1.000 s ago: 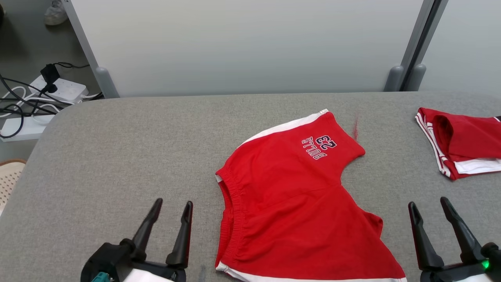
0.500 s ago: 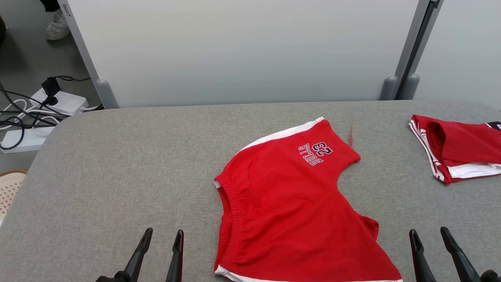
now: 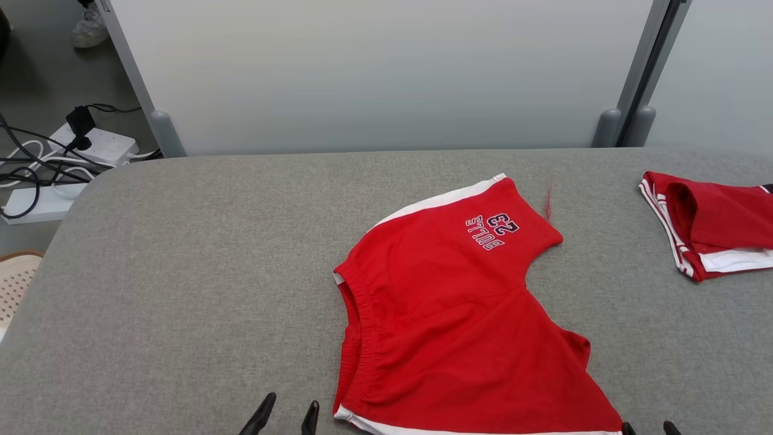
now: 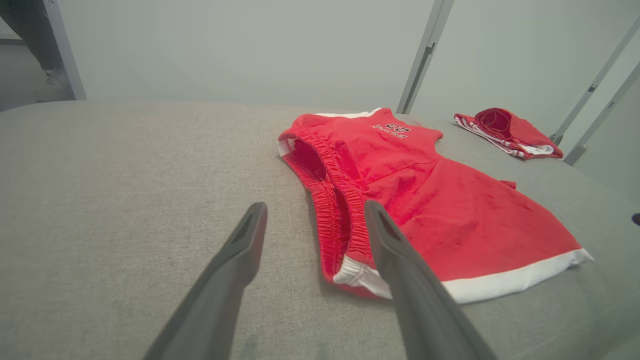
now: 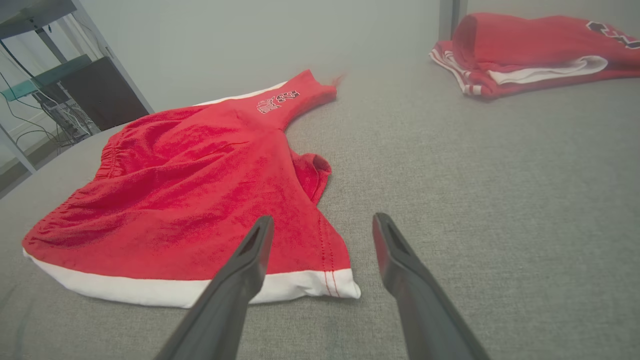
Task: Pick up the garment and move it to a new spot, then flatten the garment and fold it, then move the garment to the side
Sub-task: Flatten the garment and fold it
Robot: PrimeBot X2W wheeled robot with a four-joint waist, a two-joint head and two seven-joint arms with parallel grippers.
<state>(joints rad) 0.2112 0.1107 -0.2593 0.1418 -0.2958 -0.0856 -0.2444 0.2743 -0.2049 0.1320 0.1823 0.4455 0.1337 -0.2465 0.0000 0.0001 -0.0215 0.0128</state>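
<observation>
Left wrist view: the left gripper (image 4: 315,205) stands wide with nothing between its fingers. One finger crosses the gathered waistband corner in the picture; whether it touches cannot be told.
Right wrist view: the right gripper (image 5: 322,217) is just as wide and empty, aimed at the white-hemmed corner of the near leg.
Garment: the red shorts (image 3: 447,314) lie spread on the grey table (image 3: 181,272), right of centre. The waistband is toward the robot's left, the printed leg is at the far side, and the hemmed leg reaches the near edge.
Change: a second ago the head view showed both grippers whole at its lower corners. Now only fingertips rise above the bottom edge, the right ones nearer the hem corner. The shorts have not shifted.
Meaning: the arms seem to be dropping low for a grasp at the two near corners, so flattening or the first fold is probably next. Nothing is gripped yet.
Aside: a folded red garment (image 3: 718,235) sits far right, well apart.
</observation>
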